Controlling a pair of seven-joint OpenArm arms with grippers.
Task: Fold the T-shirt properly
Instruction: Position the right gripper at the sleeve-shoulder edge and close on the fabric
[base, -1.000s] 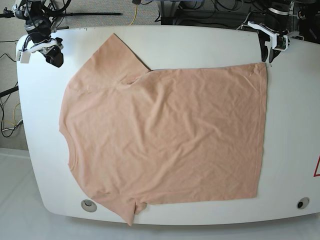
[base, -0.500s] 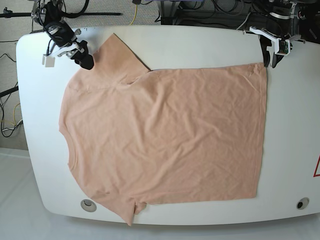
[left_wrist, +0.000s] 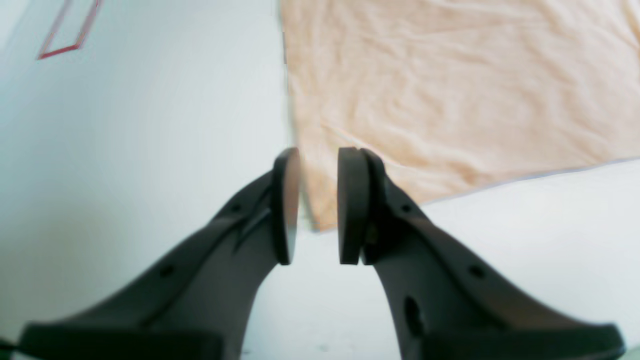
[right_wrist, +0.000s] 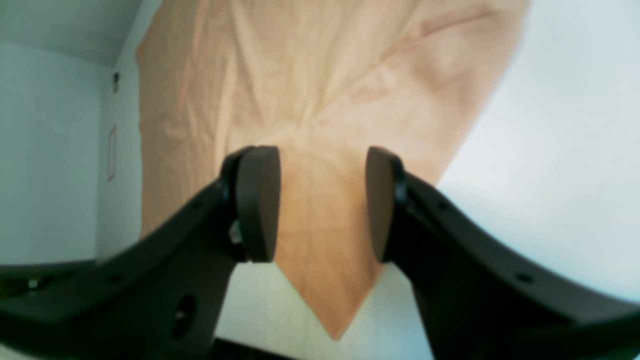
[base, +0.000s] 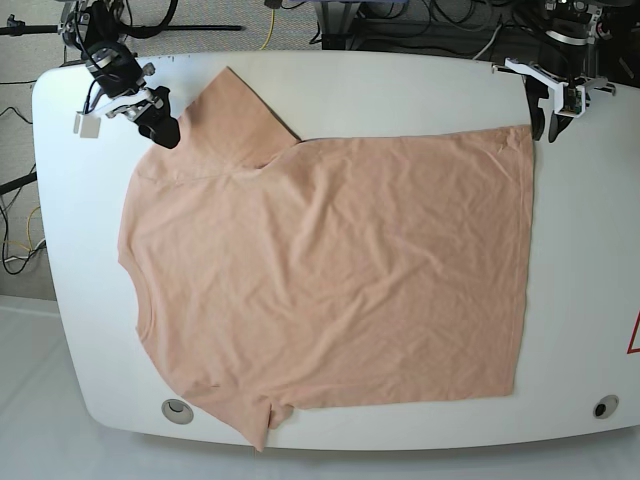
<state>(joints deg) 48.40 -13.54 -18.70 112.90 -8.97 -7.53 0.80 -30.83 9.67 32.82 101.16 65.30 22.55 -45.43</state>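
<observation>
- Base view: T-shirt (base: 330, 270) lies flat on white table (base: 590, 250), thin peach fabric, lightly creased
- Right wrist view only: right gripper (right_wrist: 322, 202), jaws moderately apart, nothing held, above pointed sleeve tip
- Left wrist view only: left gripper (left_wrist: 315, 205), narrow gap, empty, over hem corner

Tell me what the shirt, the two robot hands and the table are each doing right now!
T-shirt: spread flat and wrinkly on the table, not folded yet.
Left gripper: open a little, at the shirt's hem corner, holding nothing.
Right gripper: half open, by the sleeve tip, holding nothing.
Table: white, with the shirt lying on it.
</observation>
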